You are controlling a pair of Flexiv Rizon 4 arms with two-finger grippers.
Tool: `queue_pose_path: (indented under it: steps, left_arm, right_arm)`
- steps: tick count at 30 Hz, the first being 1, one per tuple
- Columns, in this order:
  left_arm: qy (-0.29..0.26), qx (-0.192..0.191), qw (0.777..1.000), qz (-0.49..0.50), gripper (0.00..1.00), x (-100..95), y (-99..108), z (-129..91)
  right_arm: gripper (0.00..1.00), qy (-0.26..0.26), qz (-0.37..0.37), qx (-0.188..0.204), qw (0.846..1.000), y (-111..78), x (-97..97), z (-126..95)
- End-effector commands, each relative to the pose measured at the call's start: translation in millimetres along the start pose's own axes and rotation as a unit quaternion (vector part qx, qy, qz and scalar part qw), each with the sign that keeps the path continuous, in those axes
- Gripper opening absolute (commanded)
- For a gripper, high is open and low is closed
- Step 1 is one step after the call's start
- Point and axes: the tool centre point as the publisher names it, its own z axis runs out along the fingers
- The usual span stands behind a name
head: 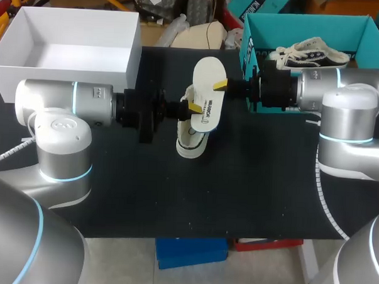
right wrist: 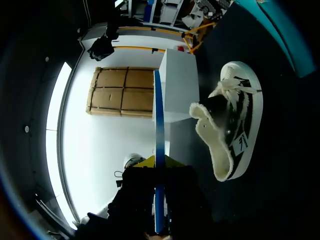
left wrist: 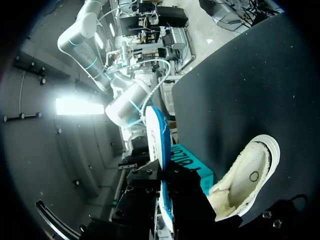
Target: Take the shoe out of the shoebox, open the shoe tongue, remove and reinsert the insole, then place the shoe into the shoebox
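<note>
A white insole (head: 208, 92) with a blue underside hangs above the table's middle, held from both sides. My left gripper (head: 192, 108) is shut on its near end and my right gripper (head: 221, 85) is shut on its far edge. In the left wrist view the insole (left wrist: 159, 150) stands edge-on between the dark fingers of my left gripper (left wrist: 163, 187). In the right wrist view the insole (right wrist: 158, 130) runs between the yellow tips of my right gripper (right wrist: 157, 164). Under it, the black-and-white shoe (head: 192, 141) (left wrist: 247, 180) (right wrist: 232, 130) lies on the black table, untouched.
The teal shoebox (head: 311, 24) stands at the back right with a second shoe (head: 313, 54) inside. A white open box (head: 127, 57) (right wrist: 180, 90) stands at the back left. The teal box (left wrist: 192, 164) shows just beyond the shoe in the left wrist view.
</note>
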Motion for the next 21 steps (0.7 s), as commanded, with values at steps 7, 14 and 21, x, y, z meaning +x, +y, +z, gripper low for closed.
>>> queue_pose_path:
  steps: [7,14,21]
  left_arm:
    - [0.175,-0.092,0.979,0.054,1.0,2.9,-3,-27]
    - [0.28,-0.13,0.95,0.053,1.0,-8.7,-3,-55]
    - [0.363,-0.149,0.917,0.068,1.0,-33.4,1,-50]
  right_arm:
    - [0.0,0.0,0.0,-0.002,1.0,-0.6,-0.3,2]
    - [0.0,0.0,0.0,-0.002,1.0,-0.6,-0.3,2]
    - [0.0,0.0,0.0,-0.002,1.0,-0.6,-0.3,2]
